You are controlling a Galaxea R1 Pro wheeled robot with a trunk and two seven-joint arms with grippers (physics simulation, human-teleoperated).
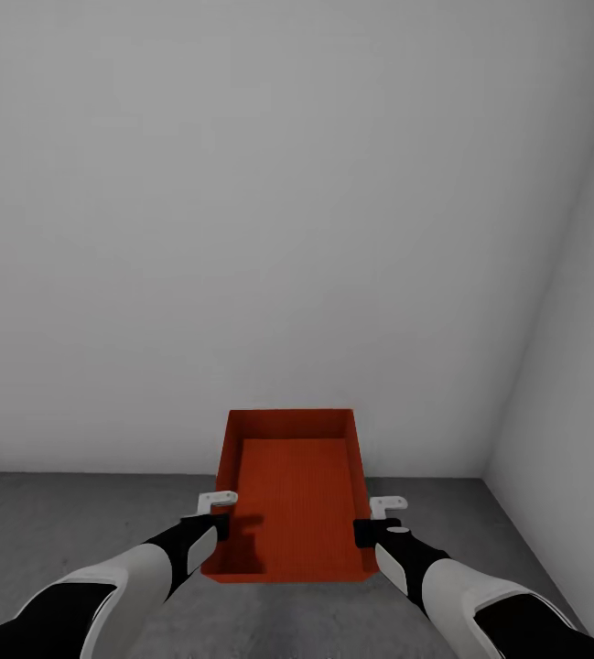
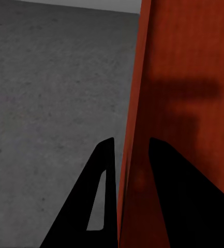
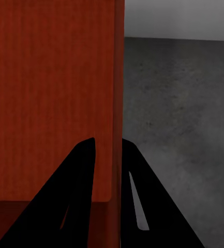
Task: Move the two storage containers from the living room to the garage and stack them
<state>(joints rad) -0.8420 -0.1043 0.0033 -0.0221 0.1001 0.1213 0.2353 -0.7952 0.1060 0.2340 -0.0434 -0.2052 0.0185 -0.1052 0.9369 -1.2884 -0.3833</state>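
Orange-red storage container (image 1: pixel 289 494) held above the garage floor (image 1: pixel 59 522), left hand (image 1: pixel 216 514) and right hand (image 1: pixel 377 519) each clamping a side wall; lower level, release together.

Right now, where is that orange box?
In the head view the storage container is low and centre, held between the left gripper and right gripper, over the grey concrete floor near a pale wall corner.
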